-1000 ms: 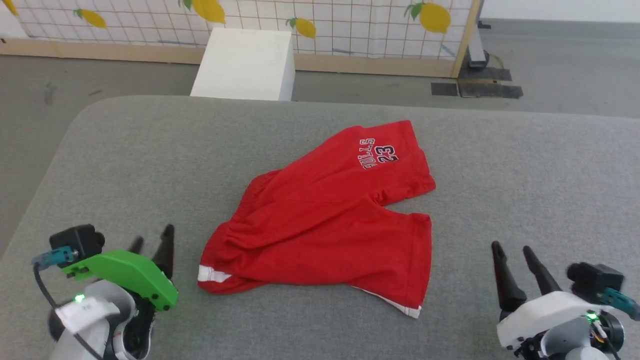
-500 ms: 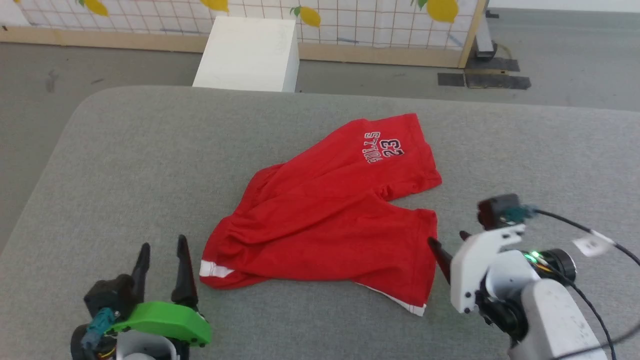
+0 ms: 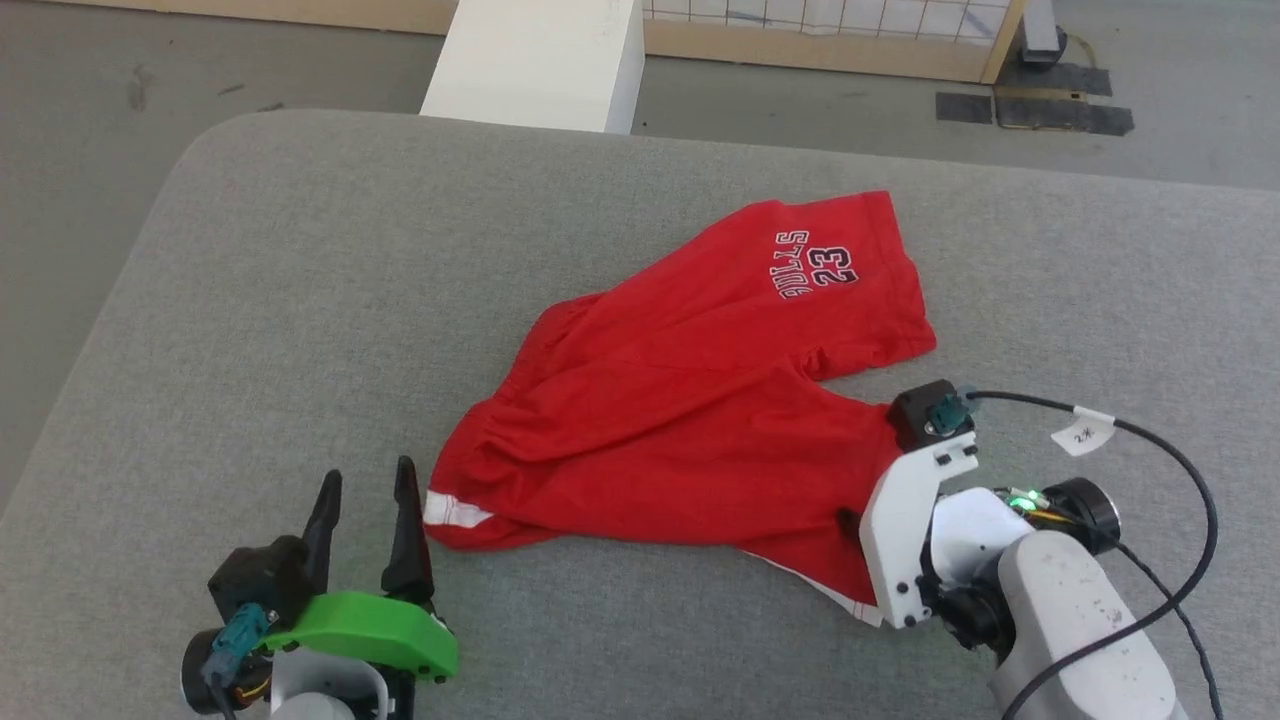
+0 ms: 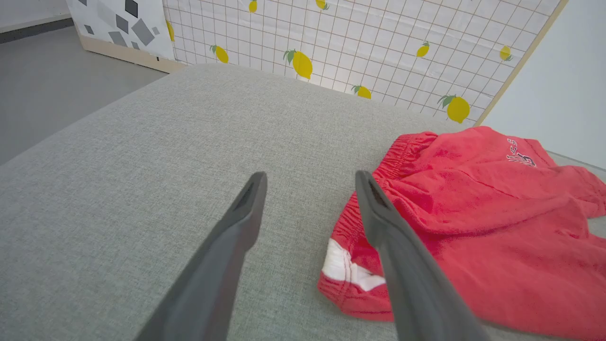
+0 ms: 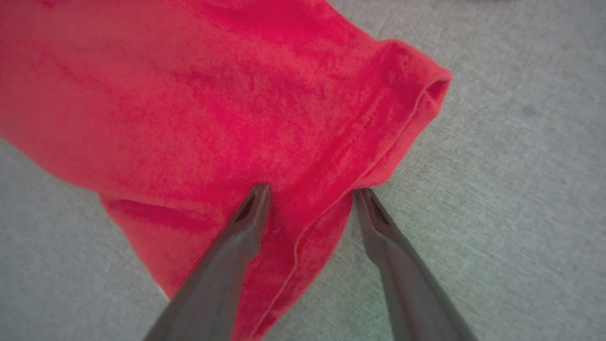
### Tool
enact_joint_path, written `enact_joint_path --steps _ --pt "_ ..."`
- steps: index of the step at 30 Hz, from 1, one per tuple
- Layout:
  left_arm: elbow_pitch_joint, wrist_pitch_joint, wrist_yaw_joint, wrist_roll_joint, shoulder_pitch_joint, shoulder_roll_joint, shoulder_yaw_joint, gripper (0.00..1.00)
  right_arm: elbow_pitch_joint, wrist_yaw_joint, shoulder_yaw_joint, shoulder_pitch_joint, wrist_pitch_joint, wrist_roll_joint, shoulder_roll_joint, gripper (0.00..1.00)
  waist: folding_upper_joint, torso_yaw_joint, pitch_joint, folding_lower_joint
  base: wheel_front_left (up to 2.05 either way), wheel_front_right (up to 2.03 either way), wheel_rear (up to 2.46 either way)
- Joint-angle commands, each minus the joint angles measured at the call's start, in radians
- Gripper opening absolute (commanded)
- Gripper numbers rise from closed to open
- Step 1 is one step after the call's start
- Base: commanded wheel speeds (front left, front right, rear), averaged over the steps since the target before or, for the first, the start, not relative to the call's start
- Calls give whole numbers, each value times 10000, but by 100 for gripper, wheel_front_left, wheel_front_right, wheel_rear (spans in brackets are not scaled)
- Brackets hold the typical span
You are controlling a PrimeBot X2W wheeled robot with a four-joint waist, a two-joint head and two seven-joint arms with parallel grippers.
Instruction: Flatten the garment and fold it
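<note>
The red shorts (image 3: 690, 400) lie crumpled on the grey padded table (image 3: 250, 300), with the "23" print (image 3: 830, 265) on the far leg and a white stripe (image 3: 455, 510) at the near-left corner. My left gripper (image 3: 368, 475) is open and hovers just left of that corner, beside the elastic waistband (image 4: 402, 151); its fingers (image 4: 378, 222) hold nothing. My right gripper (image 5: 311, 189) points down, open, its two tips straddling the hem of the near leg (image 5: 397, 142). In the head view its white wrist (image 3: 910, 520) covers most of the fingers.
A white box (image 3: 540, 50) stands on the floor beyond the table's far edge. A lemon-print grid screen (image 4: 331, 38) lies behind it. Bare grey table (image 3: 1100, 280) stretches left and right of the shorts. A black cable (image 3: 1190, 480) loops off the right wrist.
The head camera has tilted down. My right gripper swung in from the lower right and now points down over the near leg's hem. My left gripper turned and moved closer to the waistband corner.
</note>
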Motion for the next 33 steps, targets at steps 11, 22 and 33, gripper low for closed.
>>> enact_joint_path --steps 11,22,33 --pt "79 -75 -463 379 -447 -360 155 100 -86 -15 -852 -1302 776 138 -1839 0 0 329 380 0 0 0 0" --pt "329 -75 -733 518 -483 -591 343 100 304 -15 -1606 -1972 -173 492 -2314 100 0 458 199 0 0 0 0" --pt "432 -57 -970 614 -149 -615 178 100 -1698 -15 -3516 197 -4262 1326 -589 100 0 -229 -970 0 0 0 0"
